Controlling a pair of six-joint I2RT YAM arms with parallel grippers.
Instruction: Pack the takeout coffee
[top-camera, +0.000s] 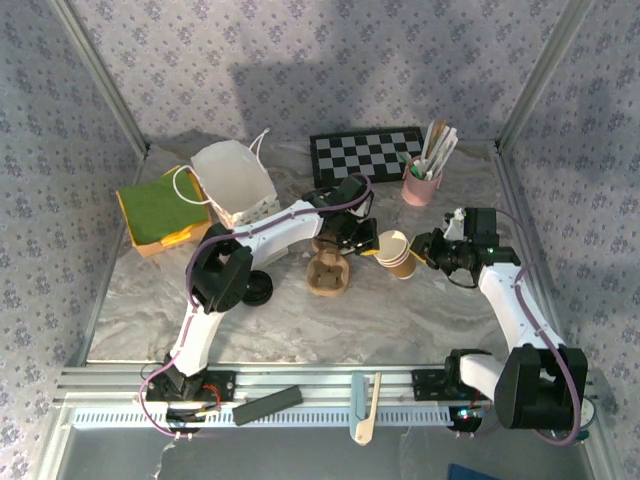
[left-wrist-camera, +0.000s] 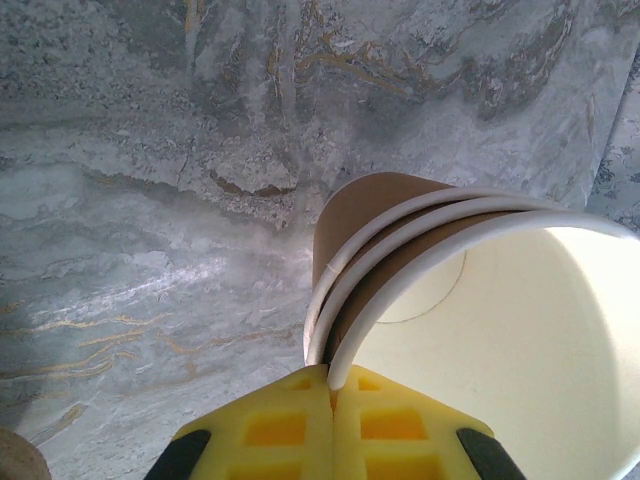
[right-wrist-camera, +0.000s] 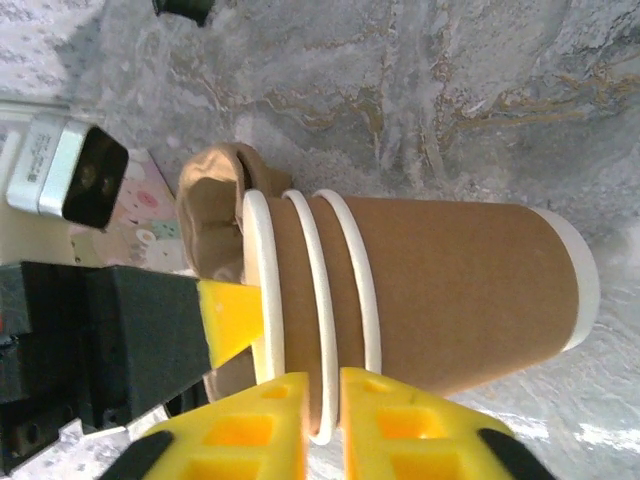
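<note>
Three nested tan paper cups (right-wrist-camera: 450, 290) with rolled white rims.

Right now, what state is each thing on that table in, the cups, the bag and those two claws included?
Stack of three tan kraft-paper cups: nested, lidless, pinched at the rims.
Round black plastic lid: off, lying on the table.
White paper bag: standing open.
Brown moulded-pulp cup tray: empty.
Left gripper: shut on a cup rim.
Right gripper: closing on a cup rim.
</note>
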